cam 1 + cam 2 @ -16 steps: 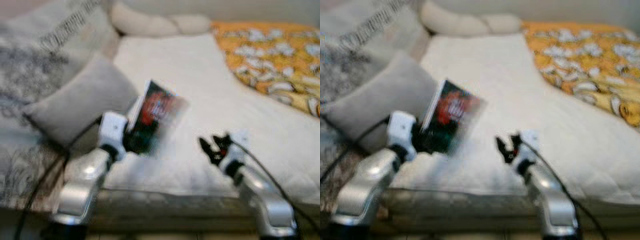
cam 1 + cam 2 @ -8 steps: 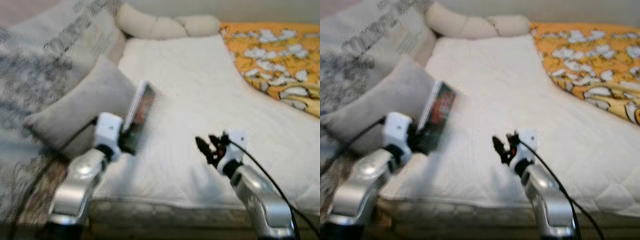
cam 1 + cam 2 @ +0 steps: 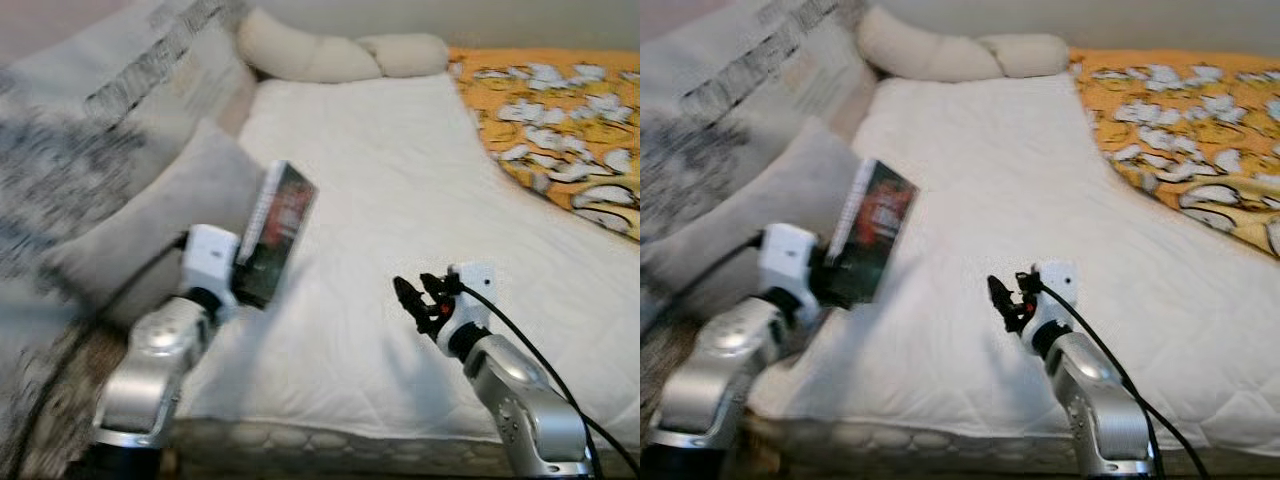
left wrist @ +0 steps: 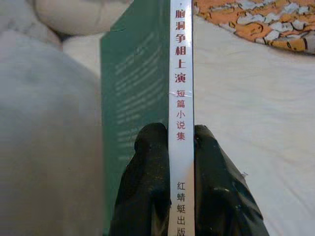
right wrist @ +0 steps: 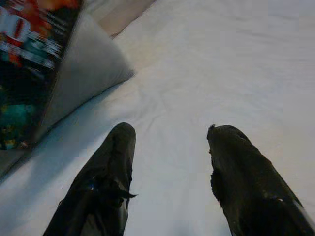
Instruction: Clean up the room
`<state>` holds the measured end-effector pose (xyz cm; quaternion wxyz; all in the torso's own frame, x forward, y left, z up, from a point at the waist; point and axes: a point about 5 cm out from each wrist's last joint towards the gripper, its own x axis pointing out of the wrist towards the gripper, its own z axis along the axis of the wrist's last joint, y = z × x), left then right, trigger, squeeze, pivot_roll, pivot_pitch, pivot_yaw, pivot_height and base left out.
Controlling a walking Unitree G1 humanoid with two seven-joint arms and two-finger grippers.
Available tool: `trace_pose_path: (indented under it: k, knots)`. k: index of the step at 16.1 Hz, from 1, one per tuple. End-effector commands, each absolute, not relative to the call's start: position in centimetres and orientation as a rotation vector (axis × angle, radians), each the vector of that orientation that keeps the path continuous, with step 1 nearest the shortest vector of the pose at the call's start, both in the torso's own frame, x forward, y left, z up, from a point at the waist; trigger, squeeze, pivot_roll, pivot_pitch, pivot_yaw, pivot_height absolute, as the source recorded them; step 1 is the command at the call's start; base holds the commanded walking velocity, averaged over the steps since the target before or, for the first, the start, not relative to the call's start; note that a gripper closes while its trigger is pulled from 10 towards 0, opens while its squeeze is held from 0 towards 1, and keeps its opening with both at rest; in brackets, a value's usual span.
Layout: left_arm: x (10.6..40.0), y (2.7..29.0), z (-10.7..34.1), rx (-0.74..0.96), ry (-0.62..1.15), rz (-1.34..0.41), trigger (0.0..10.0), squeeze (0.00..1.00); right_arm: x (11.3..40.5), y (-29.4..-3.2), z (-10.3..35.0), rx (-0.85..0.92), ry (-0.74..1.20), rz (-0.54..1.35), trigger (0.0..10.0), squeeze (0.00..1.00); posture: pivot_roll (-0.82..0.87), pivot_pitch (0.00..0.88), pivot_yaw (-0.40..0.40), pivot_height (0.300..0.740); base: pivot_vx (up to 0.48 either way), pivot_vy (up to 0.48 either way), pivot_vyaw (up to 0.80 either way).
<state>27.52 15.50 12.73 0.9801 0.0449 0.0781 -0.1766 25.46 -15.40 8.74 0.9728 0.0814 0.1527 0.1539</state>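
Left gripper (image 4: 180, 147) is clamped on the paperback book (image 3: 276, 232) by its spine edge, held up over the white mattress (image 3: 400, 200) beside the grey pillow (image 3: 160, 225). It could twist loose in that narrow pinch. Right gripper (image 5: 170, 162) hangs open. Since a second ago the book's cover has turned more edge-on.

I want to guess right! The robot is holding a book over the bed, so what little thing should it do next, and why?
Probably carry the book off the white bed. The left pincer already clamps its spine and holds it up in the air beside the grey pillow, and the right pincer is open with nothing in it.
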Motion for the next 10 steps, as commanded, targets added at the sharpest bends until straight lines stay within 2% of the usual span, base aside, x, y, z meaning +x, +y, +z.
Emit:
trace_pose_path:
  k: [1, 9, 10]
  knots:
    - [27.6, 14.3, 13.6, 0.084, 0.108, -0.400, 10.0, 0.00, 25.5, -15.8, 9.0, 0.165, 0.298, 0.298, 10.0, 0.00, 0.01, 0.000, 0.045, 0.740, 0.304, 0.000, 0.00]
    - [27.6, 14.3, 13.6, 0.084, 0.108, -0.401, 10.0, 0.00, 25.5, -15.8, 9.0, 0.165, 0.298, 0.298, 10.0, 0.00, 0.01, 0.000, 0.045, 0.740, 0.304, 0.000, 0.00]
    - [31.0, 12.6, 13.0, -0.144, 0.214, -0.535, 10.0, 0.00, 24.6, -18.5, 10.3, 0.093, 0.349, 0.461, 10.0, 0.00, -0.06, 0.000, 0.050, 0.740, 0.000, 0.000, 0.00]
